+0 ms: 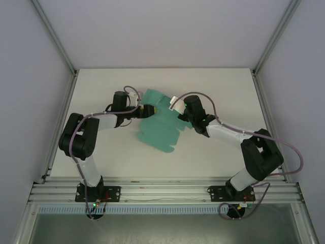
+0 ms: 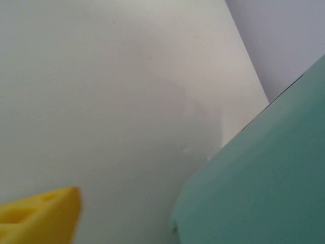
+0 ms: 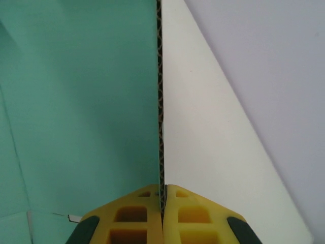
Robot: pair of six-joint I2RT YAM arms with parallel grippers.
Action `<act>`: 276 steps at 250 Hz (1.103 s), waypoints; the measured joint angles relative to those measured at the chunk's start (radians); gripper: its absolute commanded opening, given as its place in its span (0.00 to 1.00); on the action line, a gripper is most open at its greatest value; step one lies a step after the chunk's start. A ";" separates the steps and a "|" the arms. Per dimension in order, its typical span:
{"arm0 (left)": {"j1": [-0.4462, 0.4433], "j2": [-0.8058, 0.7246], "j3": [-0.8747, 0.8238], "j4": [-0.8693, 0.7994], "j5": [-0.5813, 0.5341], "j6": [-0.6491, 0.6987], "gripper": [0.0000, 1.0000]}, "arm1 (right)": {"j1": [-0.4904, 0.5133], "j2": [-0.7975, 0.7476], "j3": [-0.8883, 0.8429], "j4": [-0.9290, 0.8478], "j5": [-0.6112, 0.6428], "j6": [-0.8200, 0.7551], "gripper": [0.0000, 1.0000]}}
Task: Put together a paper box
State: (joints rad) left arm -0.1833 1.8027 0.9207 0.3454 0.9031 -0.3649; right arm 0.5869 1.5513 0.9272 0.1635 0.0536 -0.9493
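Little is assembled: the paper box lies at mid-bench as a largely flat die-cut sheet, one edge pinched in the clenched right claw, the left claw released beside it, walls and flaps unfolded

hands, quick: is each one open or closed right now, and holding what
Left hand: open, its visible finger clear of the paper box, holding nothing.
Right hand: closed, pinching the paper box's edge.
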 measured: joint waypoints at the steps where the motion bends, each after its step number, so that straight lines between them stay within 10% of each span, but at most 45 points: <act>1: 0.001 -0.002 0.000 -0.003 -0.002 0.000 0.99 | 0.000 0.000 0.001 0.000 0.002 -0.002 0.00; 98: 0.101 -0.215 0.014 -0.216 -0.267 0.032 1.00 | 0.047 0.084 0.003 0.190 0.152 -0.338 0.00; 174: 0.121 -0.052 0.183 -0.290 -0.395 0.016 1.00 | 0.080 0.318 -0.016 0.610 0.239 -0.622 0.00; 276: 0.121 0.105 0.293 -0.282 -0.383 0.019 0.98 | 0.085 0.324 -0.027 0.682 0.249 -0.648 0.00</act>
State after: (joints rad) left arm -0.0624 1.9072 1.2133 0.0639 0.5198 -0.3462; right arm 0.6720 1.8751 0.9001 0.8459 0.3023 -1.5974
